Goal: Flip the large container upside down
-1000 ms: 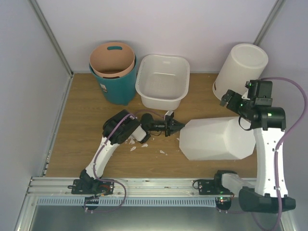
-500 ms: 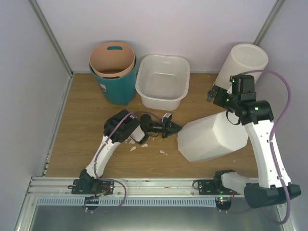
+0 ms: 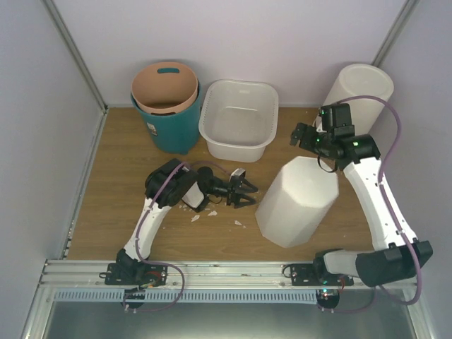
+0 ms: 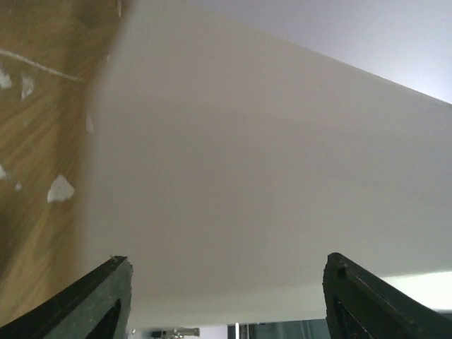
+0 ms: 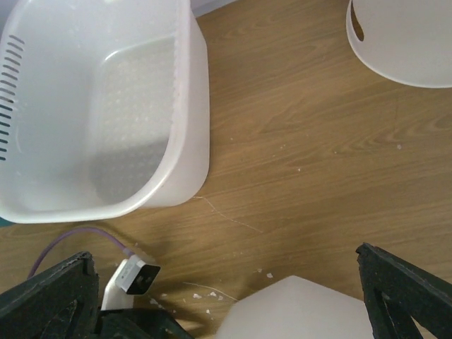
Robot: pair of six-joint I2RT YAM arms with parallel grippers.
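Large container [image 3: 233,147] front, right of centre

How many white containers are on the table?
3: a tub at back centre, a round bin at back right, the large container front, right of centre. None seems hidden.

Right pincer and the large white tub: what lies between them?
Only bare wooden table. The top view shows nothing standing between the right pincer and the large white tub. The right wrist view shows the same bare wood.

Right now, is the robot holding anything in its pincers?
Nothing is held. The left pincer stands open beside the tall white bin, not gripping it; the right pincer hangs open above the table.
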